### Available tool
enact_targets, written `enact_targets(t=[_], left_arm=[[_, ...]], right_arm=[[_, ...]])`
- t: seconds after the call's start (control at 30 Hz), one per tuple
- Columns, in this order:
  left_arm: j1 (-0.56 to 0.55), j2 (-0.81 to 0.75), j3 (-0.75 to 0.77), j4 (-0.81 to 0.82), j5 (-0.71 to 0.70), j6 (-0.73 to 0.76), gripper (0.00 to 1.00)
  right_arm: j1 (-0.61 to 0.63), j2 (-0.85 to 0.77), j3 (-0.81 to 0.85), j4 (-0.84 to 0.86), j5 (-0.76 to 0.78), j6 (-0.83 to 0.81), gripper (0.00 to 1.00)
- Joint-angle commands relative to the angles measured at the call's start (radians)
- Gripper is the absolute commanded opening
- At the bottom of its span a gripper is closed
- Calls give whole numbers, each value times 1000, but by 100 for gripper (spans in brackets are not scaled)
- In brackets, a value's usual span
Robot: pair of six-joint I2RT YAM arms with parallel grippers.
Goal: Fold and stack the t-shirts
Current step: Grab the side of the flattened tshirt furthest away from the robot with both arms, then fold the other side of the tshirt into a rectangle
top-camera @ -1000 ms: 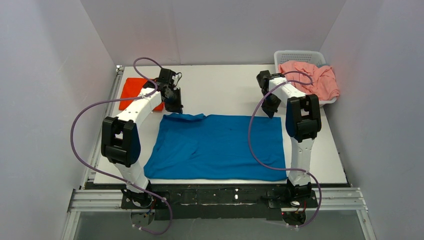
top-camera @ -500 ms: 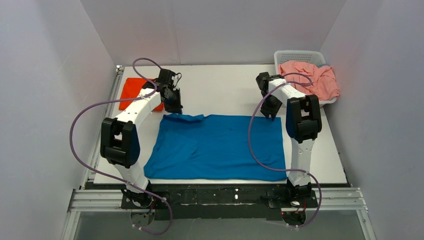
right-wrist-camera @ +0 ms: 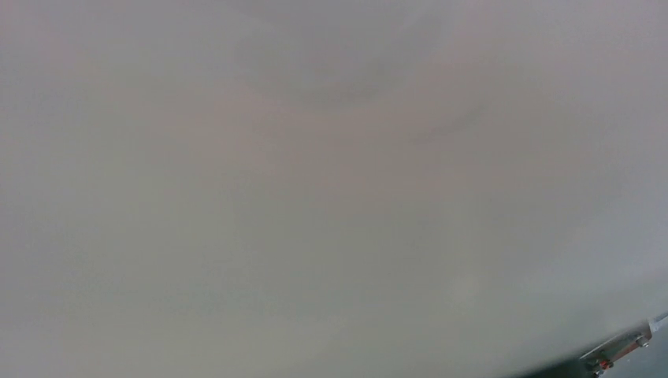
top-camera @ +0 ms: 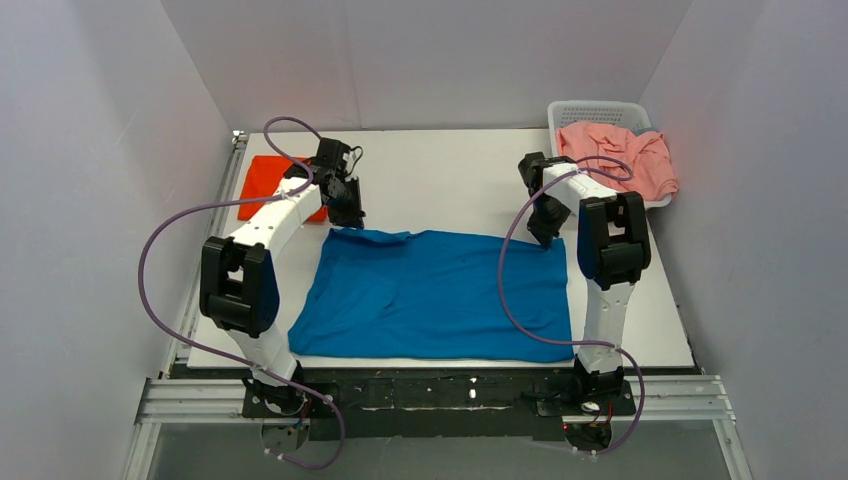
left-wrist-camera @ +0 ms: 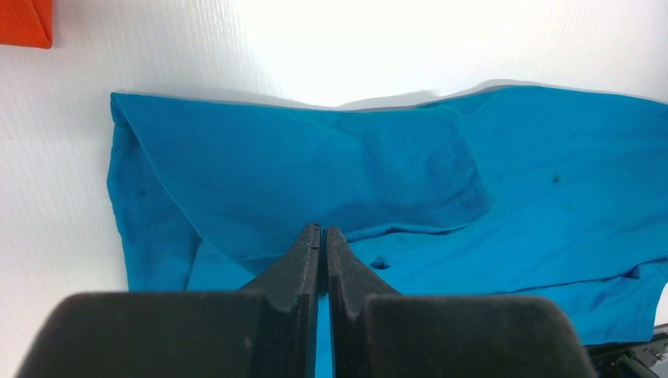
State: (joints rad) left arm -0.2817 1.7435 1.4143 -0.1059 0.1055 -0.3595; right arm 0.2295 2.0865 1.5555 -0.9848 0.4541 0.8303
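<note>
While my left fingers point(left-wrist-camera: 303, 264) are pressed shut over the blue t-shirt point(top-camera: 440, 295) near its far left edge, my right fingers point(top-camera: 544, 233), also shut, sit at its far right corner; whether either pinches cloth I cannot tell. The shirt lies spread on the table point(top-camera: 450, 180).

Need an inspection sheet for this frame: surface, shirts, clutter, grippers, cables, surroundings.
Surface: white table, matte.
Job's things: blue t-shirt spread flat at centre, far-left corner rumpled; orange-red t-shirt folded, far left; pink t-shirt heaped in the white basket, far right.
Clutter: nothing seen.
Grippers: left gripper shut, at the blue shirt's far-left corner; right gripper shut, at its far-right corner. Cannot tell whether either pinches cloth.
Cables: purple cables loop loose off both arms; the right one crosses above the blue shirt.
Surroundings: grey walls; metal rail at the near edge.
</note>
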Motion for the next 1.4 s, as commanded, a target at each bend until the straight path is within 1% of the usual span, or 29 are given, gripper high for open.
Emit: enact_targets(t=[0.0,0.13,0.23,0.43,0.67,0.8,1.0,1.17,1.37], left_arm=[[1,-82,-23,-92,2,6,0],[1,-109,-35,-103,13,10,0],[1,-140,-55,-110,30,12,0],[1,-229,-143,-112,61,-15,0],[-2,-394,-283,-129,24,-47,0],[-2,-511,-358,-165,-1,-109,0],[-5,-661,-467,-232,-29,-198,0],[-8,-752,-521,-281,-47,-223,0],[-11,-805,-605,-334,-78,-263,0]], right_arm=[[4,-2,18,7,-1,-5,1],[6,-44,24,25,-3,-29,1],[20,-110,-25,46,-6,-53,1],[67,-227,-155,72,1,-56,1],[125,-359,-278,61,50,-31,1],[152,-440,-339,54,75,-23,1],[176,-545,-424,60,68,-32,1],[177,-577,-447,64,61,-59,1],[182,-589,-479,59,46,-64,1]])
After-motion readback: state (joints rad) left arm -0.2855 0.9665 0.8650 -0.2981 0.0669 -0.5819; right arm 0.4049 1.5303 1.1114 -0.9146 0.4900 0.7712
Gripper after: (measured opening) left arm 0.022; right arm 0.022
